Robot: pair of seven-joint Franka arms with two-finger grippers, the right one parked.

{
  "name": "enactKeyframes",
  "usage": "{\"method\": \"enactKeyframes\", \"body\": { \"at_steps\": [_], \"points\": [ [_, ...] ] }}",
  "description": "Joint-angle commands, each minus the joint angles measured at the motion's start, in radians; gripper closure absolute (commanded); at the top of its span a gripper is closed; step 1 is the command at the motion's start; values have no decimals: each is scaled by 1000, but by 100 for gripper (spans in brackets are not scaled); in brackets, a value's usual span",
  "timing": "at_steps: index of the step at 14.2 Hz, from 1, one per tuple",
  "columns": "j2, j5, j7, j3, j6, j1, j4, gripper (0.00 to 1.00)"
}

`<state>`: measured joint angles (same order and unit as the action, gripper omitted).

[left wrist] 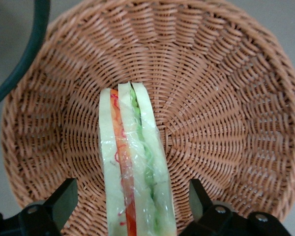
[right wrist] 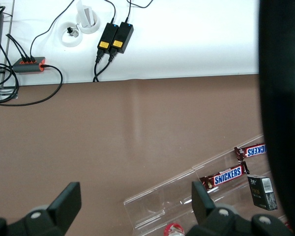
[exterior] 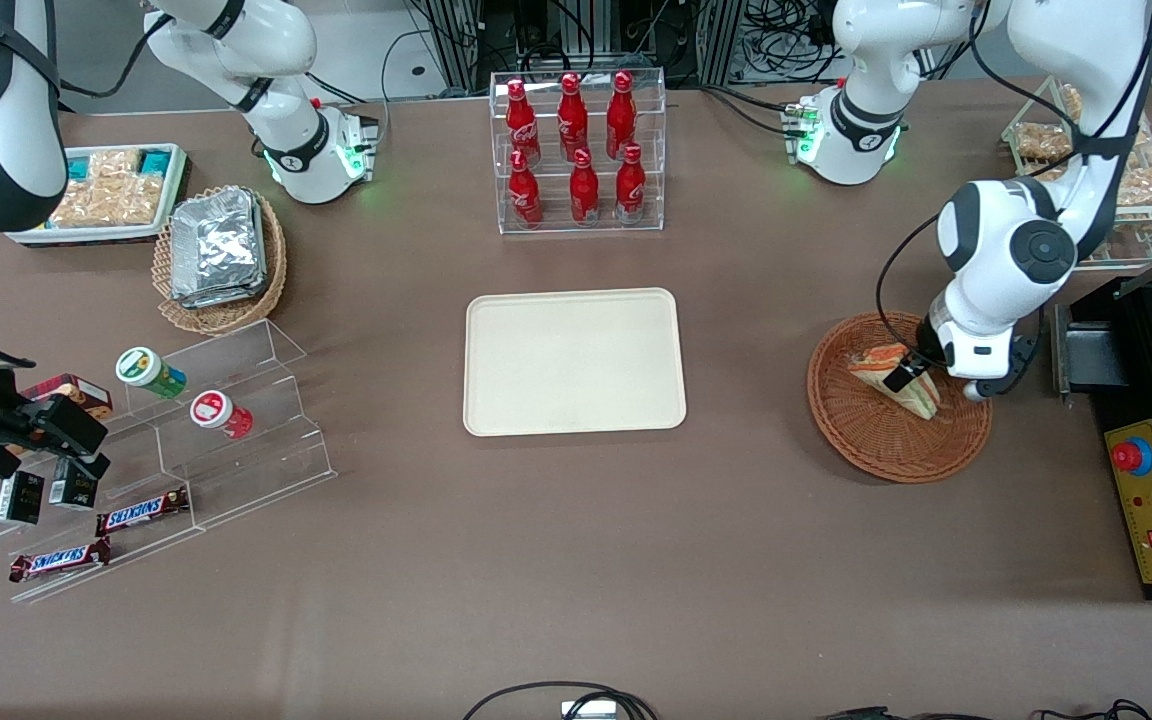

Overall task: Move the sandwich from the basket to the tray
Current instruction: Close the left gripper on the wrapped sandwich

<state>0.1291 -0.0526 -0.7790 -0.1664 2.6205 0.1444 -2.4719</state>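
- The tray (exterior: 574, 362) lies flat on the tabletop (exterior: 576, 560), nearer the front camera than the rack of red bottles (exterior: 577, 150). It carries nothing, its rim is low, and bare tabletop surrounds it, so a set-down there looks easy from any side.
- Between the tray and the basket (exterior: 898, 397) the tabletop shows nothing standing, so the carry path appears free.
- The sandwich (left wrist: 135, 167) rests on edge inside the basket, its filling edge facing the wrist camera.
- It looks light, soft and easily crushed. The clear wrap is probably slick, so a gentle squeeze across the two bread faces seems the sensible hold.
- The pincer (left wrist: 132, 204) hovers above the basket, released, with one finger on each side of the sandwich and a gap at both faces.
- The basket's raised woven wall means a lift must come before any sideways travel.
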Motion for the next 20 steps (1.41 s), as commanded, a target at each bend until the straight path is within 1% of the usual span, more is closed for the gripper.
{"method": "enactKeyframes", "body": {
  "at_steps": [1,2,3,4,5,9,11,13,15,18,20],
  "points": [
    [21,2,-25,-1,68,-6,-27,0],
    [30,2,-25,1,79,-6,-27,0],
    [35,2,-25,1,84,-6,-27,7],
    [37,2,-26,1,82,-6,-27,42],
    [35,0,-42,1,84,-5,-27,99],
    [24,0,-45,1,73,-5,-21,100],
    [-5,-4,-42,-1,34,-6,-10,100],
    [-54,-13,-29,-5,-66,-6,20,100],
    [-89,-13,-17,-42,-185,-6,82,100],
    [-105,-13,4,-113,-383,-6,216,100],
    [-95,-13,3,-181,-476,-6,298,100]
  ]
}}
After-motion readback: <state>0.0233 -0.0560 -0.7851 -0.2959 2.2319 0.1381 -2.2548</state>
